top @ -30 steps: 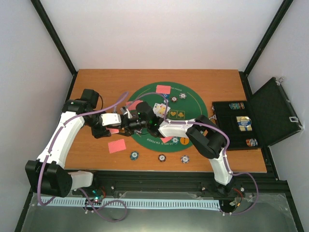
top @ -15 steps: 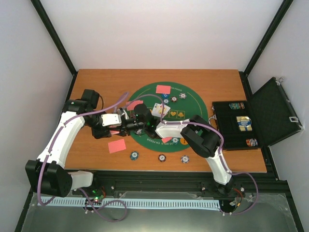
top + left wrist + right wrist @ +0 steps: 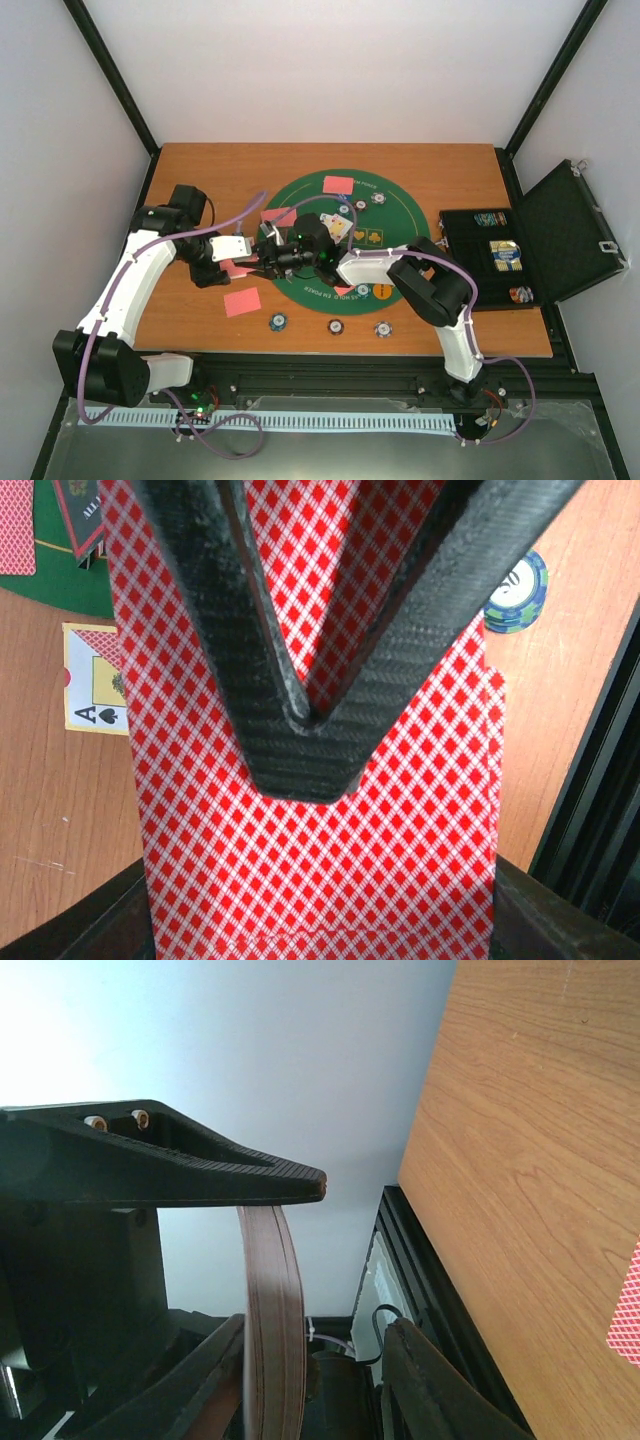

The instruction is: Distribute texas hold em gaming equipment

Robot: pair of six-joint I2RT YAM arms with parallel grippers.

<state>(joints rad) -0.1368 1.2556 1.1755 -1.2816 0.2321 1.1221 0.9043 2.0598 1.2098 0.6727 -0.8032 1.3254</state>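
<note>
My left gripper point(image 3: 223, 268) is shut on a deck of red-backed cards point(image 3: 320, 870), gripping it by its two long edges. My right gripper point(image 3: 279, 258) faces it and is open around the deck's far end. One right finger point(image 3: 300, 730) lies across the top card. In the right wrist view the deck point(image 3: 272, 1300) is edge-on and bowed; it rests by one finger, with a gap to the other. Red-backed cards lie on the mat point(image 3: 339, 184) and on the table point(image 3: 241, 301). Chips point(image 3: 335, 325) lie near the front edge.
The green felt mat point(image 3: 400, 215) fills the table's middle, with face-up cards point(image 3: 335, 225), several chips point(image 3: 378, 197) and an orange button point(image 3: 381, 291). The open black case point(image 3: 540, 240) stands at the right. An ace point(image 3: 95, 685) lies below the left gripper.
The right gripper and forearm have shifted slightly around the deck's end. The left arm has held nearly still with the deck.
</note>
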